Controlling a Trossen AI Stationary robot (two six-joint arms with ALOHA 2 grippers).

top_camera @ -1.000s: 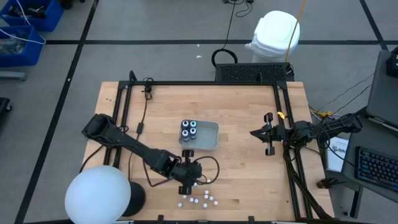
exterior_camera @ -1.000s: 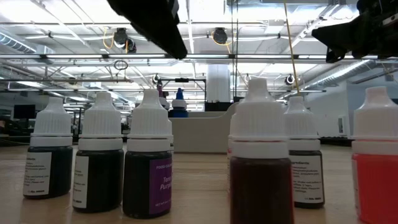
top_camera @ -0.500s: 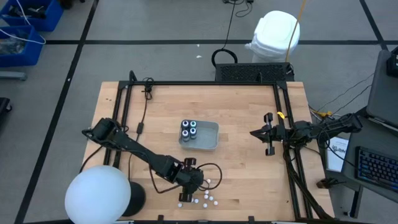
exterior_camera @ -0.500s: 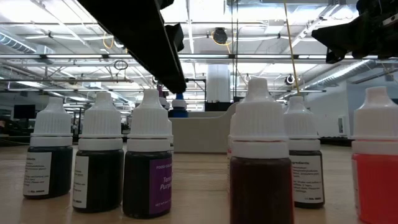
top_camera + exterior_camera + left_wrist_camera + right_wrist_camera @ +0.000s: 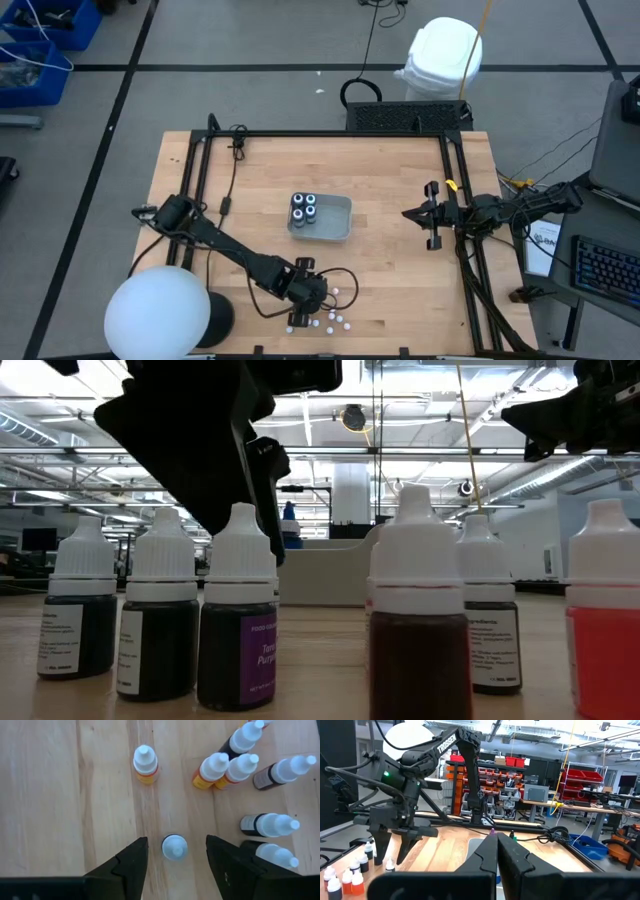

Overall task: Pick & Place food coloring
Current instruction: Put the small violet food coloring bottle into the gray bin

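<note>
Several small food coloring bottles (image 5: pixel 327 316) with white caps stand loose on the wooden table near its front edge; the low view (image 5: pixel 240 622) shows them upright. More bottles (image 5: pixel 304 210) stand in a grey tray (image 5: pixel 340 226) at mid table. My left gripper (image 5: pixel 298 308) is open, pointing down over the loose group. Its fingers stand on either side of one upright bottle (image 5: pixel 174 847) without touching it. My right gripper (image 5: pixel 432 215) waits shut at the table's right side.
Other bottles (image 5: pixel 239 766) stand close to the right of the straddled one, and one stands alone (image 5: pixel 145 763) farther off. A white globe lamp (image 5: pixel 157 313) sits at the front left corner. A black frame (image 5: pixel 200 170) runs along the table's sides.
My left gripper has gone toward the table's near edge and down over the loose bottles. In the low view it has come lower, just behind the bottle row. The bottles have stayed put.
</note>
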